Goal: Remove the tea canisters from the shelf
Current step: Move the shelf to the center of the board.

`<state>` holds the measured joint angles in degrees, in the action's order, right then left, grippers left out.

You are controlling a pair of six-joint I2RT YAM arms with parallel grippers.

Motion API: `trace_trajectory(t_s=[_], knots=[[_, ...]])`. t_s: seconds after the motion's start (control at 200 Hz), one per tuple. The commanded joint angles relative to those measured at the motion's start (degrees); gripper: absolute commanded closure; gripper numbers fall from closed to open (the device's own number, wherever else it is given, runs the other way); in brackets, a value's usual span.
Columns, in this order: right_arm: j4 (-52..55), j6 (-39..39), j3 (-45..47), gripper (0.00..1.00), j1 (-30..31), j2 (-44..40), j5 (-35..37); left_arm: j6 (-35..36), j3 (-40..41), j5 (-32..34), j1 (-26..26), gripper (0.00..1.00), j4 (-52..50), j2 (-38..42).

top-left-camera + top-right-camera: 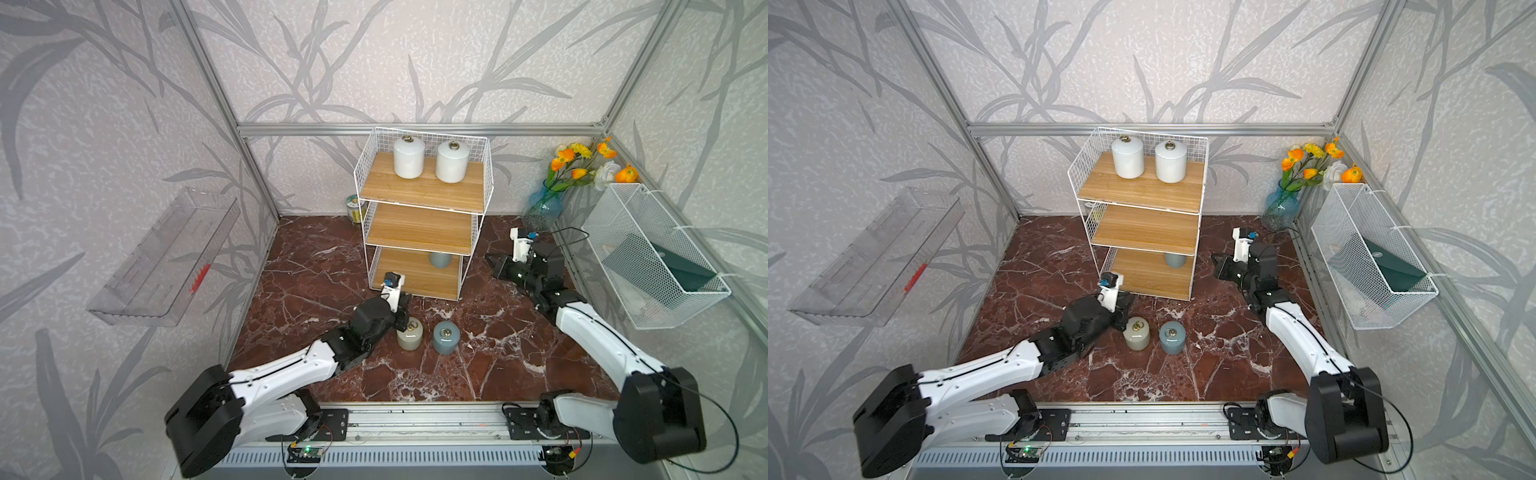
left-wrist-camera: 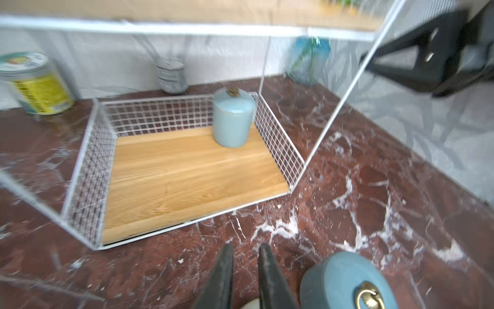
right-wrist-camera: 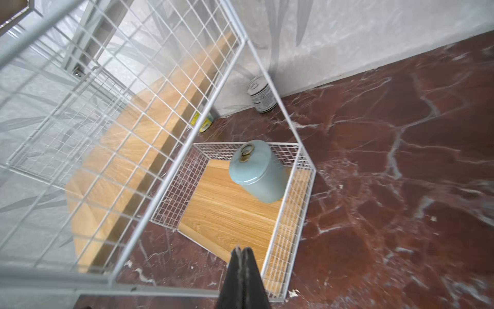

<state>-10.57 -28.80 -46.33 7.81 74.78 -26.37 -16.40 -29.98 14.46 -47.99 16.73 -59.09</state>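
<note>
The shelf (image 1: 419,216) stands at the back of the marble floor. Two white tea canisters (image 1: 409,156) (image 1: 452,161) sit on its top board. A blue-grey one (image 2: 232,120) (image 3: 258,171) stands at the back of the bottom board. On the floor in front are a beige canister (image 1: 409,334) and a blue-grey canister (image 1: 446,337) (image 2: 347,283). My left gripper (image 2: 246,248) hovers just above the beige one, jaws slightly apart with nothing between them. My right gripper (image 3: 242,250) is shut and empty beside the shelf's right side, pointing at it.
A yellow-labelled tin (image 2: 37,85) and a grey can (image 3: 261,93) stand behind the shelf by the wall. A blue glass vase with flowers (image 1: 544,205) fills the back right corner. A white mesh basket (image 1: 652,257) hangs on the right wall, a clear tray (image 1: 166,257) on the left.
</note>
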Motion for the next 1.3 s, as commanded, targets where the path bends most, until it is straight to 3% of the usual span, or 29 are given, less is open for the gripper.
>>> trace_trajectory(t_s=[0.0, 0.13, 0.265, 0.37, 0.785, 1.3], knots=[[-5.5, -3.0, -3.9, 1.0, -1.1, 5.8, -11.6, -2.3, 2.7, 11.0, 0.9, 0.75, -6.9, 8.8], [-7.9, -4.0, -8.9, 1.0, -1.7, 14.3, -19.8, -0.8, 3.6, 12.2, 2.0, 0.68, -14.8, 17.2], [-12.0, -7.0, -12.8, 1.0, -1.9, 22.0, -20.9, -3.5, 5.2, 12.4, 2.9, 0.36, -18.8, 22.9], [-11.6, -6.5, -16.2, 1.0, -1.8, 26.6, -18.9, -5.6, 6.2, 11.4, 3.5, 0.26, -20.3, 24.9], [3.5, 7.4, -29.0, 1.0, 3.7, 34.3, -7.1, -9.3, 5.6, 7.1, 6.3, 0.23, -19.7, 17.0], [-5.3, 5.0, -29.8, 1.0, 6.0, 40.0, -0.3, -10.3, 5.6, 3.9, 8.9, 0.22, -20.3, 17.3]])
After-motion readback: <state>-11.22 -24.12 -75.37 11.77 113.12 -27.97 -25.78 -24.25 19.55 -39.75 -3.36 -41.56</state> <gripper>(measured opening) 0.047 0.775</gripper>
